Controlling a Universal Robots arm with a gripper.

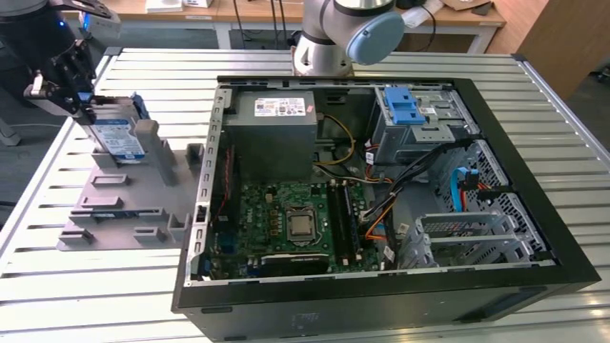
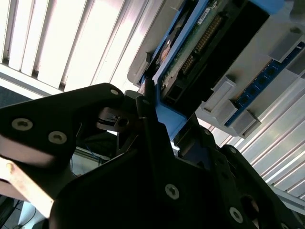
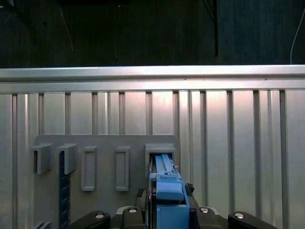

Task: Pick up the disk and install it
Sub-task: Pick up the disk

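The disk (image 1: 120,137), a silver drive with a blue-and-white label in a blue carrier, stands on edge in a slot of the grey holder (image 1: 124,207) at the exterior view's left. My gripper (image 1: 81,100) is at the disk's upper end, shut on the carrier's edge. In the second wrist view the black fingers (image 2: 145,102) clamp the blue carrier, and the disk's (image 2: 209,33) circuit side shows beyond them. In the first wrist view the disk's blue edge (image 3: 167,186) runs from my gripper (image 3: 167,212) into the holder's (image 3: 105,143) slot.
An open black computer case (image 1: 533,271) lies to the exterior view's right of the holder, with a motherboard (image 1: 296,221), a grey box with a white sticker (image 1: 281,118) and a blue-latched drive cage (image 1: 410,111). The arm's base (image 1: 329,43) stands behind it. The slatted metal table (image 1: 96,300) carries everything.
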